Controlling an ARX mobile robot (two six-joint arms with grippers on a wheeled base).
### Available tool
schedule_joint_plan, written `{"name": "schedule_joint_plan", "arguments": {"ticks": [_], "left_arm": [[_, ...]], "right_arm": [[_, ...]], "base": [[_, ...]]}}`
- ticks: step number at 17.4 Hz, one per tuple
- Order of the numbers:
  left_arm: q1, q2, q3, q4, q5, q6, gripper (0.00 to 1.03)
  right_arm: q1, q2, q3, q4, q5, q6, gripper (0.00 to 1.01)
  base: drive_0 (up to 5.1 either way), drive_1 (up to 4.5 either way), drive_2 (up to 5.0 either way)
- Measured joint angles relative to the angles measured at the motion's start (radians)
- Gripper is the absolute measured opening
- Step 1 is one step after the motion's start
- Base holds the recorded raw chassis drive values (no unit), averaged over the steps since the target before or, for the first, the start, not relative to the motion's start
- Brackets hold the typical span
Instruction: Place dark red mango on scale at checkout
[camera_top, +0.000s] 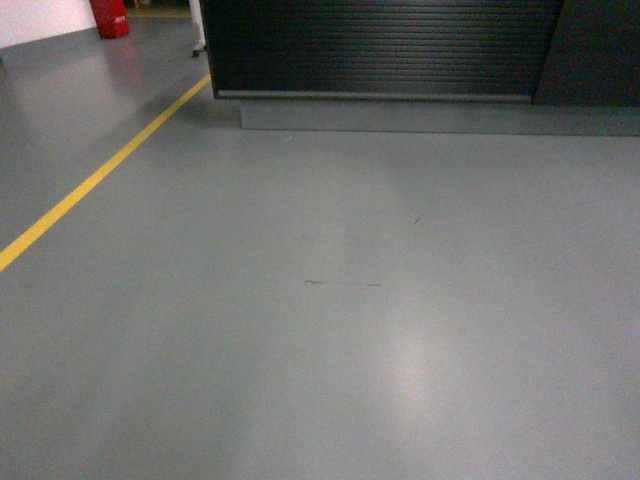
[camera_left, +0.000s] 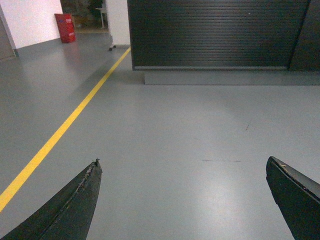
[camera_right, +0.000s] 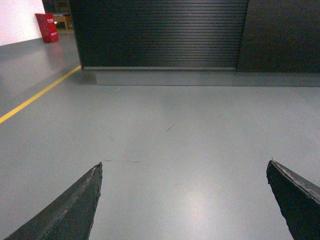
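The checkout (camera_top: 380, 50) stands ahead as a dark counter with a horizontally ribbed front; only its front shows, also in the left wrist view (camera_left: 215, 35) and the right wrist view (camera_right: 160, 35). Its top is out of view. The dark red mango and the scale are out of view. My left gripper (camera_left: 182, 161) is open over bare grey floor, nothing between its fingers. My right gripper (camera_right: 185, 162) is open too, with only floor between its fingers. Neither gripper shows in the head view.
A yellow floor line (camera_top: 100, 175) runs diagonally at the left. A red container (camera_top: 110, 18) stands far left by a white wall. A grey plinth (camera_top: 430, 115) runs under the counter. A smooth dark panel (camera_top: 595, 50) adjoins the ribbed front at the right.
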Motion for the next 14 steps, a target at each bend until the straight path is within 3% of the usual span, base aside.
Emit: {"name": "schedule_joint_plan", "arguments": {"ticks": [7, 14], "left_arm": [[0.000, 0.000, 0.000, 0.000, 0.000, 0.000, 0.98], [0.000, 0.000, 0.000, 0.000, 0.000, 0.000, 0.98]], "right_arm": [[0.000, 0.000, 0.000, 0.000, 0.000, 0.000, 0.98], [0.000, 0.000, 0.000, 0.000, 0.000, 0.000, 0.98]], "base": [[0.0, 0.18, -0.2], [0.0, 4.31, -4.3]]}}
